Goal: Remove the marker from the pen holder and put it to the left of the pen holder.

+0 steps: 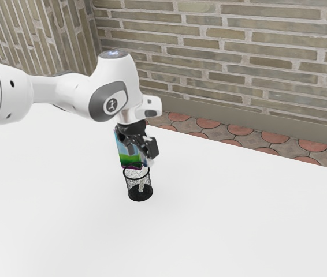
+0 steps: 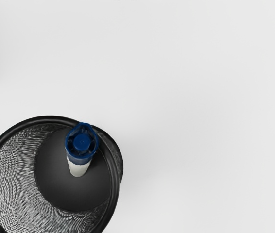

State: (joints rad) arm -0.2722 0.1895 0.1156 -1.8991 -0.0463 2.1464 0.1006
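Watching from my end, I have the white table (image 1: 238,219) spread across the exterior view, with the brick wall (image 1: 238,46) beyond it toward 1 o'clock and a strip of tiled floor (image 1: 276,137) between them. My arm (image 1: 59,92) enters between 9 and 10 o'clock in that view. The gripper (image 1: 142,153) hangs above the holder, at about 12 o'clock from it there, with its two fingers standing apart and nothing clamped between them. Roughly at 11 o'clock from the holder, in the exterior view, is the colourful box (image 1: 130,154); the wrist view shows bare table between the two. The black mesh holder (image 2: 50,119) stands upright on the table. Inside it is the marker (image 2: 82,141), tilted, its blue end up by the rim and its white body running down toward the holder's dark floor.
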